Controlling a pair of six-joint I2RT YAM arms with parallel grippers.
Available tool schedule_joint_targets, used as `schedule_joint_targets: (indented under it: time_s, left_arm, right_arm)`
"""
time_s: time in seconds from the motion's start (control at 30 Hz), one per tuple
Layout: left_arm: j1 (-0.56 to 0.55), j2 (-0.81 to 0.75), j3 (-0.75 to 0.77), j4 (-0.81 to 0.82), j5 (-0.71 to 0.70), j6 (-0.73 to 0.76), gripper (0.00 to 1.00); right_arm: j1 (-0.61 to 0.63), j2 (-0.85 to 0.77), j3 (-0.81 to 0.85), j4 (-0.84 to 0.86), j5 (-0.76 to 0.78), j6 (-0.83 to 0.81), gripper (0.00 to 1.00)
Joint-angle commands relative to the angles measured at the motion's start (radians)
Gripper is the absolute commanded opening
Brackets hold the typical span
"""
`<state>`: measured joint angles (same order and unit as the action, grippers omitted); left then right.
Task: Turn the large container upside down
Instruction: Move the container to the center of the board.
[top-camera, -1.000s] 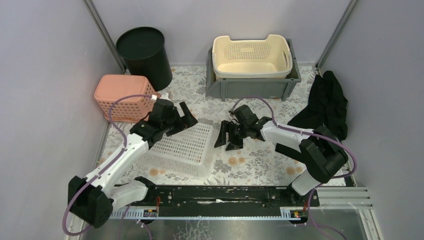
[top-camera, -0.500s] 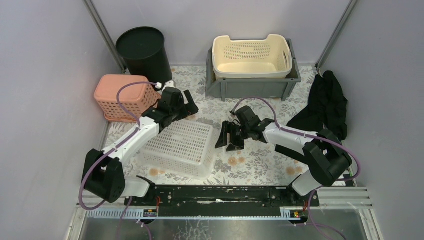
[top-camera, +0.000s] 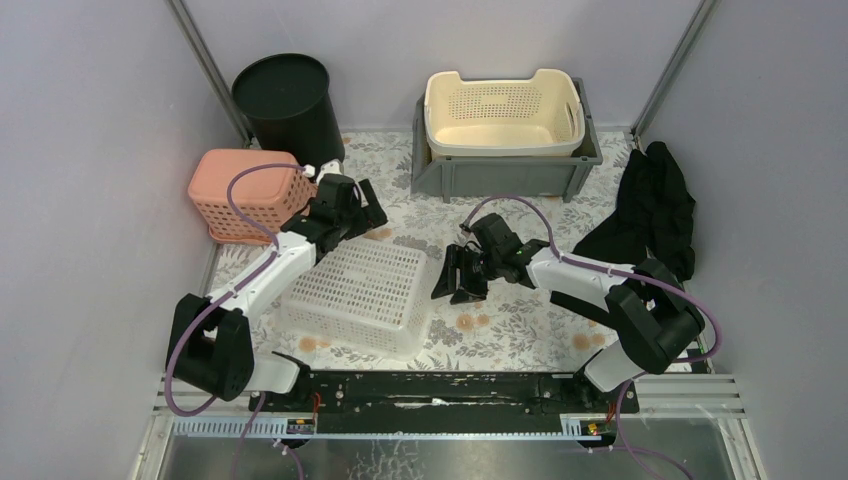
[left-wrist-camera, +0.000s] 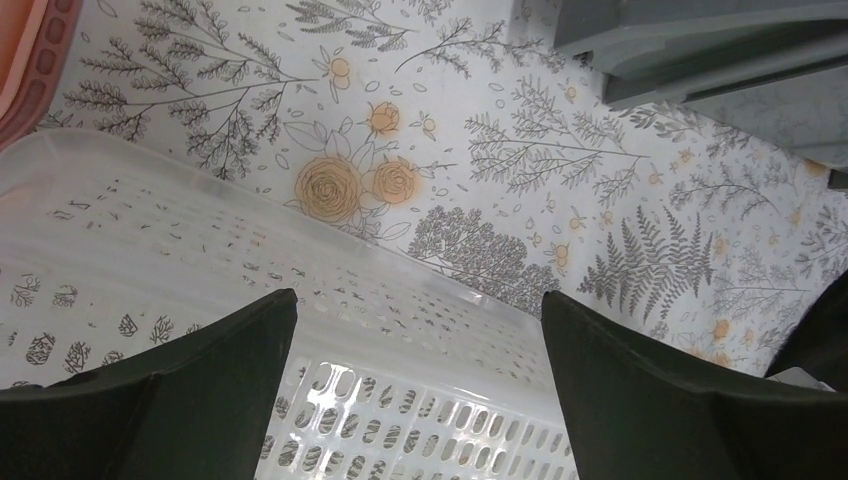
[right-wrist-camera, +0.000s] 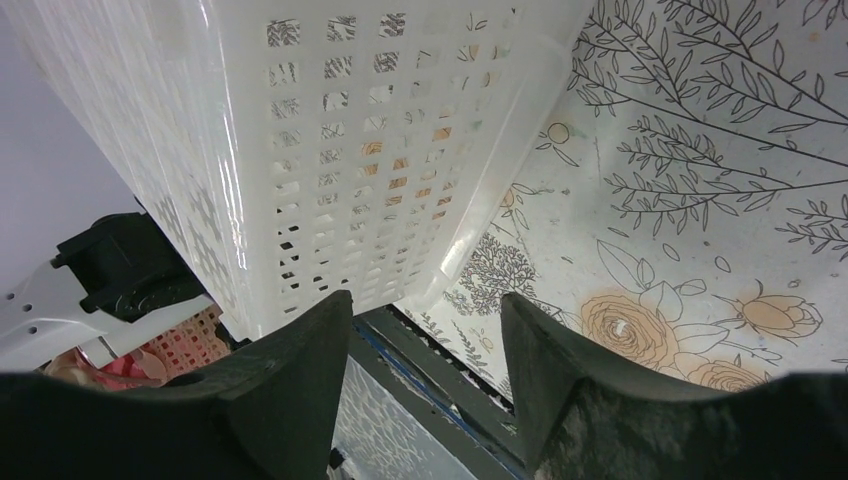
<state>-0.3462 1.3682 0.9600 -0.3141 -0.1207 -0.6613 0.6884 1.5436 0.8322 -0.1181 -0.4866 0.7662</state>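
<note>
The large container, a white perforated basket (top-camera: 355, 295), lies on the floral table at centre left with its flat base facing up and its rim down. My left gripper (top-camera: 372, 212) hovers over the basket's far edge, open wide, nothing between its fingers. In the left wrist view the basket's edge (left-wrist-camera: 400, 400) runs under the open left gripper (left-wrist-camera: 420, 310). My right gripper (top-camera: 450, 285) is low beside the basket's right side, open and apart from it. In the right wrist view the basket's wall (right-wrist-camera: 340, 150) stands ahead of the right gripper (right-wrist-camera: 425, 305), which is empty.
A salmon basket (top-camera: 245, 195) and a black bin (top-camera: 290, 110) stand at the back left. A cream basket (top-camera: 503, 110) sits in a grey crate (top-camera: 500, 175) at the back. Black cloth (top-camera: 650, 210) lies at the right. A black rail (top-camera: 440, 388) runs along the near edge.
The left gripper has moved from above the white basket toward its far edge. The right gripper's jaws have narrowed slightly. The basket has not moved.
</note>
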Motion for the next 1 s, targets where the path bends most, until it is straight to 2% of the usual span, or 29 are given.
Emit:
schedule_joint_targets:
  time_s: [0.0, 0.37, 0.97]
  left_arm:
    - [0.007, 0.002, -0.042, 0.083, -0.026, 0.019, 1.0]
    - [0.007, -0.03, -0.1, 0.077, -0.011, 0.006, 1.0]
    - [0.007, -0.135, -0.194, 0.03, 0.008, -0.017, 1.0]
  right_arm:
    - [0.008, -0.002, -0.009, 0.049, -0.035, 0.006, 0.61]
    - [0.008, 0.03, -0.022, 0.109, -0.07, 0.023, 0.56]
    - [0.009, 0.03, -0.039, 0.121, -0.071, 0.028, 0.55]
